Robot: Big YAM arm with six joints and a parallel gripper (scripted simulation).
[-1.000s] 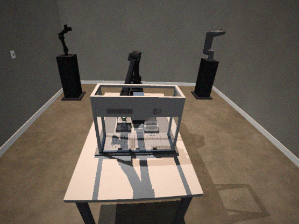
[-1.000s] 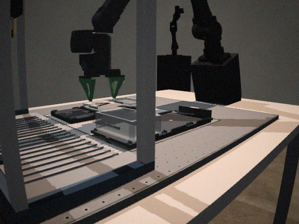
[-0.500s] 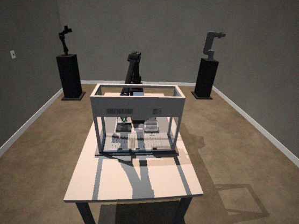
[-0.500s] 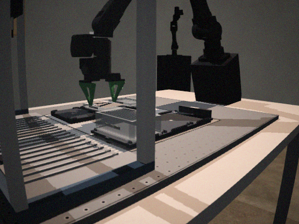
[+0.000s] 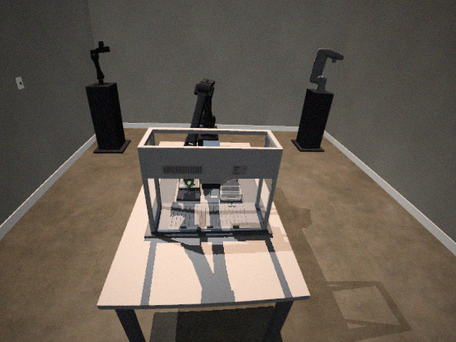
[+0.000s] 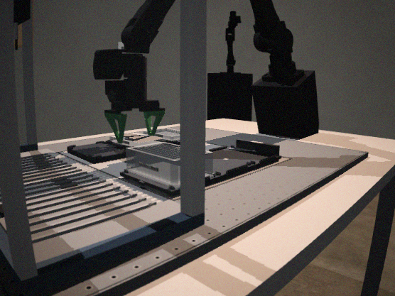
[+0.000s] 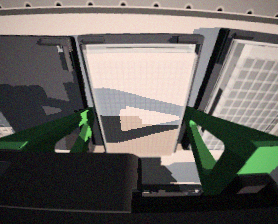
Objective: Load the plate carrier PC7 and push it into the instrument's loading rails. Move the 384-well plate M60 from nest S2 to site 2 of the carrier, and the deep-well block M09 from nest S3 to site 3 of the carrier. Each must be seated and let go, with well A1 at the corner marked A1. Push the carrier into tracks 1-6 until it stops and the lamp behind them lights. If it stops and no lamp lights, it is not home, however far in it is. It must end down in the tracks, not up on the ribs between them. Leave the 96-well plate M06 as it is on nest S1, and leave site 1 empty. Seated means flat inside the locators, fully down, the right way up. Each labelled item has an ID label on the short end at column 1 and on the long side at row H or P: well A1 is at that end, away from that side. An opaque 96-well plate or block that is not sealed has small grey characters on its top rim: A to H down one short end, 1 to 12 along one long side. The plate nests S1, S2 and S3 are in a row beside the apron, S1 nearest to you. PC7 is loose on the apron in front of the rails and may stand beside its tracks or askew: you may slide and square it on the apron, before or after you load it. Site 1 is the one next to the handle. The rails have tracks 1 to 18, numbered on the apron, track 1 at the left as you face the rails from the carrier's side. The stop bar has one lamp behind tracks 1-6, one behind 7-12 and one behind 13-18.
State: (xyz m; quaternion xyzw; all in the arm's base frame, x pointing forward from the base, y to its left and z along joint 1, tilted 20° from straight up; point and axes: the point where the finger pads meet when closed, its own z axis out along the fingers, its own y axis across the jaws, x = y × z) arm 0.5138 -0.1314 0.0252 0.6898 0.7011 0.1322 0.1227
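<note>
My gripper (image 7: 139, 112) is open and hangs over the 384-well plate M60 (image 7: 139, 95), a pale finely gridded plate in the middle nest. One green finger stands outside each long side, apart from the plate. In the exterior view the gripper (image 6: 135, 123) hovers just above this plate (image 6: 136, 138). The nest to its left (image 7: 40, 85) is dark and empty. The 96-well plate M06 (image 7: 247, 95) sits in the nest on the right. The deep-well block M09 (image 6: 153, 164) sits on carrier PC7 (image 6: 227, 162) at the end away from the handle (image 6: 257, 146).
The ribbed loading rails (image 6: 71, 189) lie beyond the carrier's block end. A grey frame post (image 6: 192, 96) stands in front of the carrier and hides part of it. The arm's black base (image 6: 285, 103) stands at the table's far right.
</note>
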